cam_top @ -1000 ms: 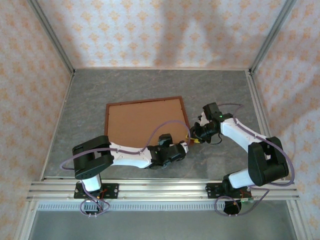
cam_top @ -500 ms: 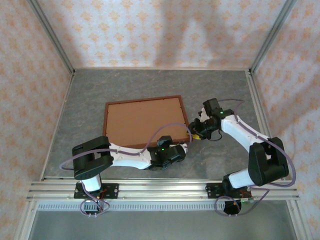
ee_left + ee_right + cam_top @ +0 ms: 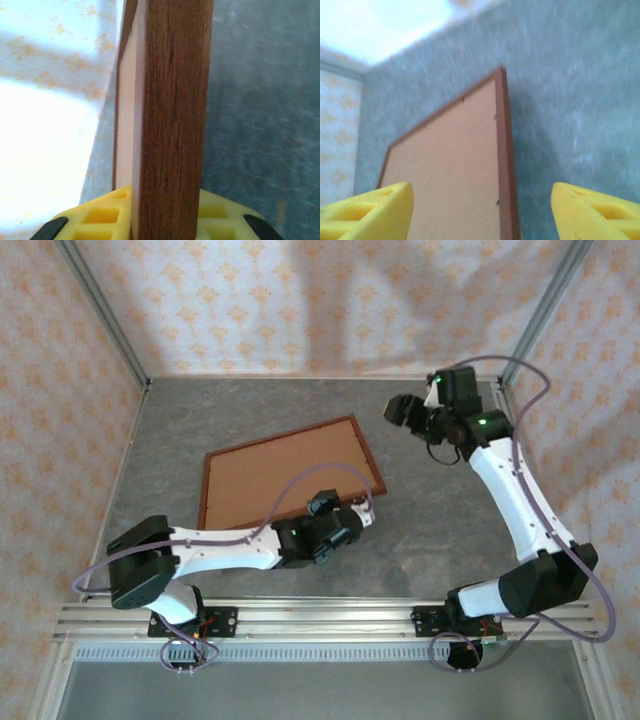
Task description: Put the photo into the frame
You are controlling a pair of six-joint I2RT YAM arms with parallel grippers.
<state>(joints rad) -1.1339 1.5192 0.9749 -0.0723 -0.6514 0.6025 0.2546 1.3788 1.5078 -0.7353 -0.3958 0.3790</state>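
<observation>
Being lifted off the surface [image 3: 450, 530]: frame [image 3: 370, 454] back-up, backing [image 3: 280, 475] fitted; left claw [image 3: 352, 517] clamps its corner, right claw [image 3: 398, 408] wide, empty. Judged nearly done.

You have no legible text, label, brand mark, number or sign on any surface here; the wallpaper [image 3: 300, 310] carries only a repeated orange ornamental motif, which is not lettering.

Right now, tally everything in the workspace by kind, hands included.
frame: 1
backing board: 1
hands: 2, the left hand shut on the frame's edge, the right hand open and holding nothing
Total: 4
</observation>
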